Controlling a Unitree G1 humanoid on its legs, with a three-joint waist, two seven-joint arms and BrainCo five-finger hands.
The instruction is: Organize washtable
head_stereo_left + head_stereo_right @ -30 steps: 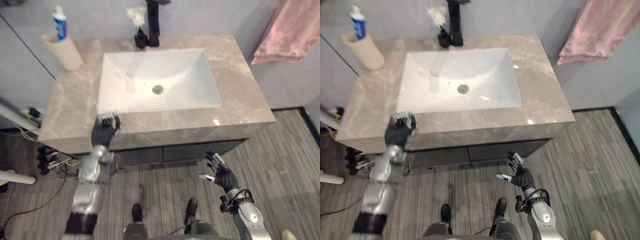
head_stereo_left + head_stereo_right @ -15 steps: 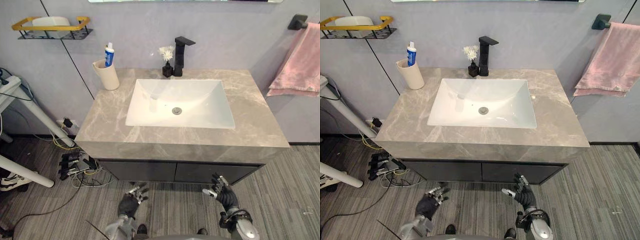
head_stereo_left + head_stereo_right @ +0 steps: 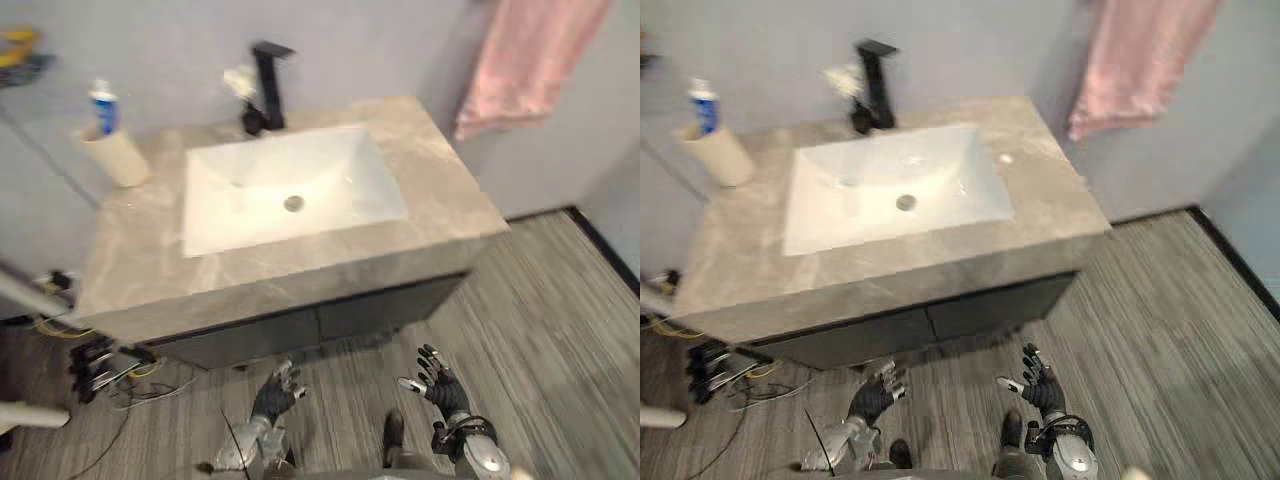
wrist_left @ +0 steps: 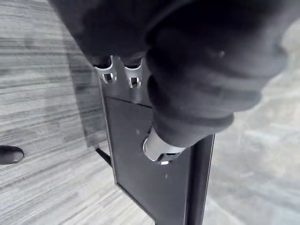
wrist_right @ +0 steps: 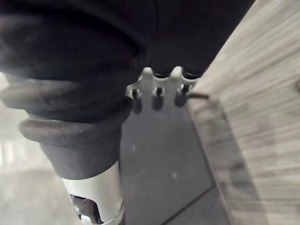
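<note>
Where I've parked both hands: low before the dark cabinet [image 3: 330, 325], over striped wood-grain floor [image 3: 560, 300], nothing held
left hand [image 3: 272, 395]: fingers loose, spread
right hand [image 3: 438, 382]: fingers fanned apart, thumb out
worktop [image 3: 150, 260]: grey veined stone, glossy, rectangular
sink [image 3: 240, 195]: white rectangular basin, mid worktop, round metal drain
faucet [image 3: 268, 85]: black, angular, back edge
vase [image 3: 247, 105]: small, dark, white flower, just beside faucet
cup [image 3: 115, 155]: beige, tapered, back left corner, blue-white tube [image 3: 102, 108] upright inside
towel [image 3: 520, 60]: pink, soft, on wall past right edge
</note>
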